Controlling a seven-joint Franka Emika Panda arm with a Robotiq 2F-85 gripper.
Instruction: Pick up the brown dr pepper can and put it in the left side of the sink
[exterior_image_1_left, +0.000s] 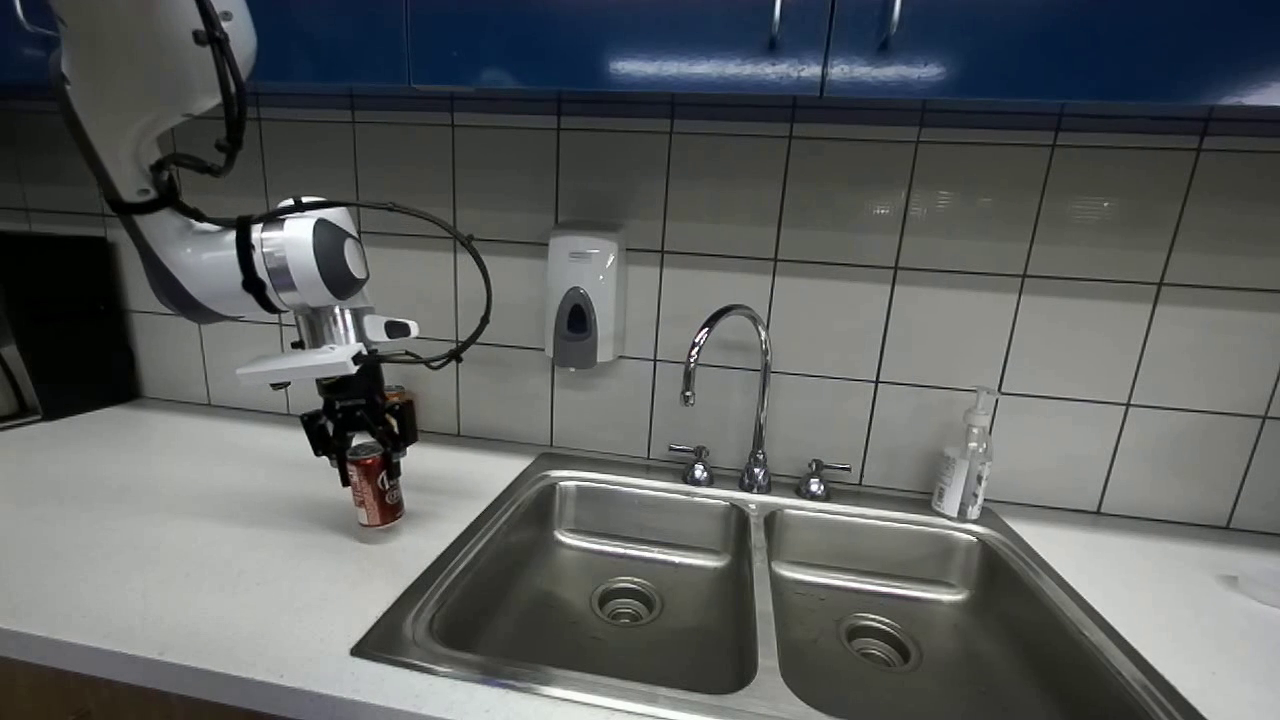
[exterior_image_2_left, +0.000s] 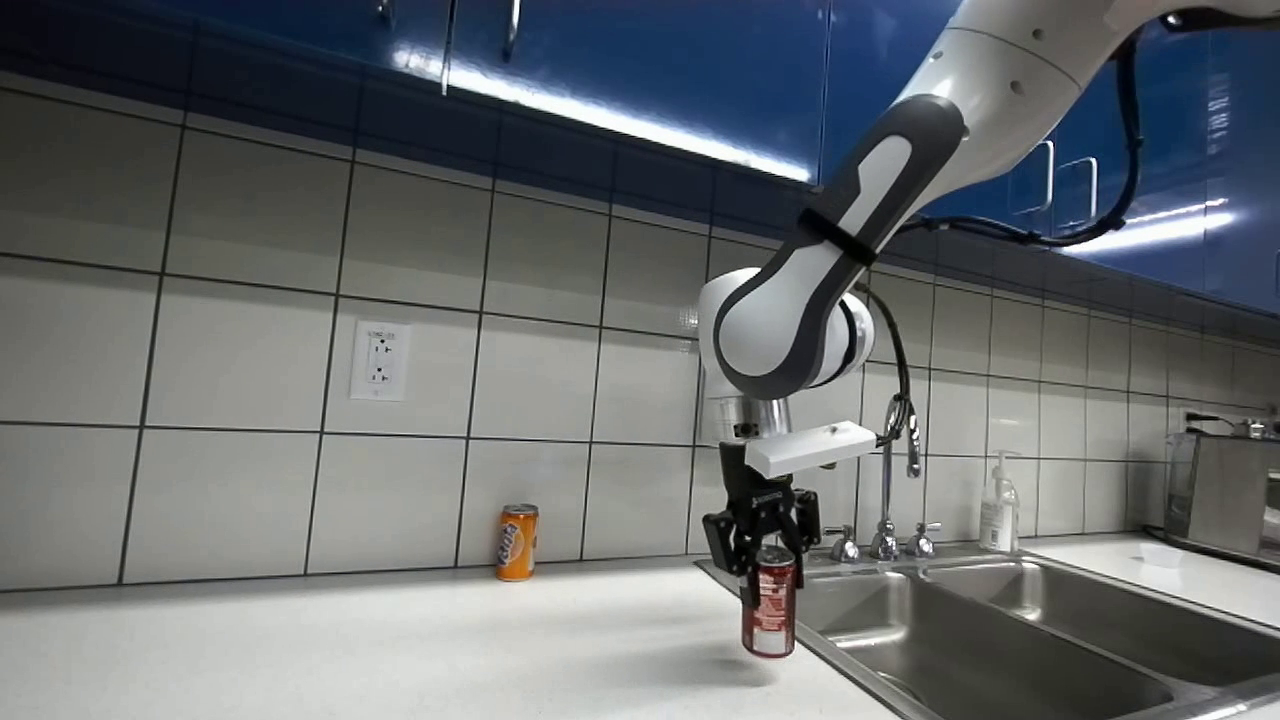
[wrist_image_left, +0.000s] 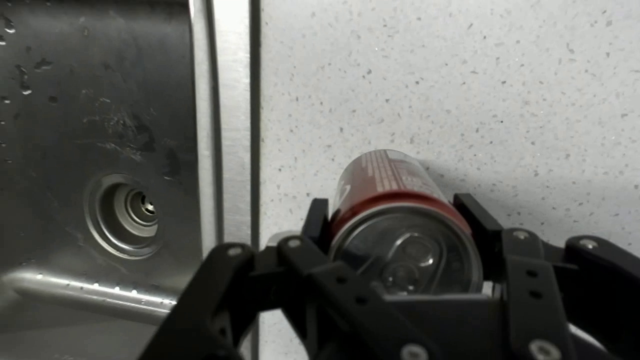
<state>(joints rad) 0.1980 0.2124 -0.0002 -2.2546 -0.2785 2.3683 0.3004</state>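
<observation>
The brown dr pepper can (exterior_image_1_left: 378, 503) is upright, dark red with a silvery top. My gripper (exterior_image_2_left: 775, 587) points down and is shut on it, one finger on each side near the top. Under the can (exterior_image_2_left: 770, 628) a shadow falls on the counter, and its base looks slightly raised. In the wrist view, the can's lid (wrist_image_left: 415, 250) sits between the black finger pads (wrist_image_left: 316, 220). The left side of the sink (exterior_image_1_left: 520, 615), a steel basin with a round drain, lies beside the can; in the wrist view this basin (wrist_image_left: 100, 150) fills the left part.
An orange can (exterior_image_2_left: 517, 545) stands by the tiled wall, partly hidden behind the gripper in an exterior view. A raised steel rim (wrist_image_left: 235, 125) borders the sink. The faucet (exterior_image_1_left: 762, 400) rises behind the basins, with a soap bottle (exterior_image_1_left: 965, 460) at the back corner.
</observation>
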